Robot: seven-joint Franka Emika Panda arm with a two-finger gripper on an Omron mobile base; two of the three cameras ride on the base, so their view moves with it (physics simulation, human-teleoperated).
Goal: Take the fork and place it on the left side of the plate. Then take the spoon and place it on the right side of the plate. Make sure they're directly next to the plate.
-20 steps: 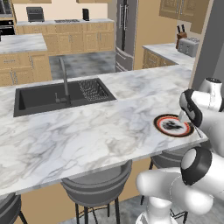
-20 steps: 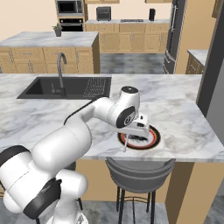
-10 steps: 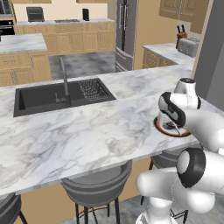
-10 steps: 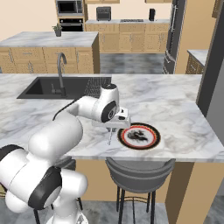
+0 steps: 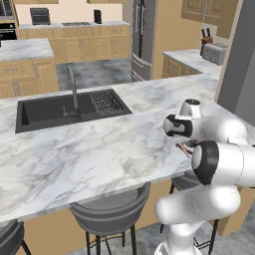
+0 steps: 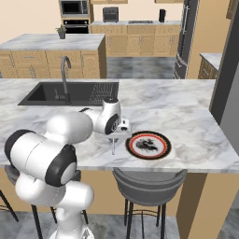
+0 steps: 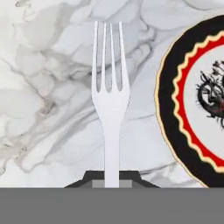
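While the fork (image 7: 110,109) hangs from the claw (image 7: 111,180) by its handle, tines pointing away from the hand and over bare marble, the largest risk is a poor release. Going by the hand view, the dark finger tips clamp the handle at its very end, so the long free part could swing or pivot as the grip eases; that would leave the fork skewed or lying across the plate's rim rather than straight beside it. I judge a smaller risk in the gap: the plate (image 6: 149,144) lies just to the claw's right in the right base view, close but not touching the fork, and the task wants the fork directly next to it, so setting down too far out would fall short. Dropping from a height could also make so slim a thing bounce or slide on the smooth countertop (image 6: 186,123). How high the tines sit above the stone I cannot tell.

By count, largest first: one countertop under the claw, one sink (image 5: 69,107) with one faucet (image 5: 73,92) well beyond the claw on the far side, one plate at the claw's right, one fork in the claw. The spoon I cannot pick out.
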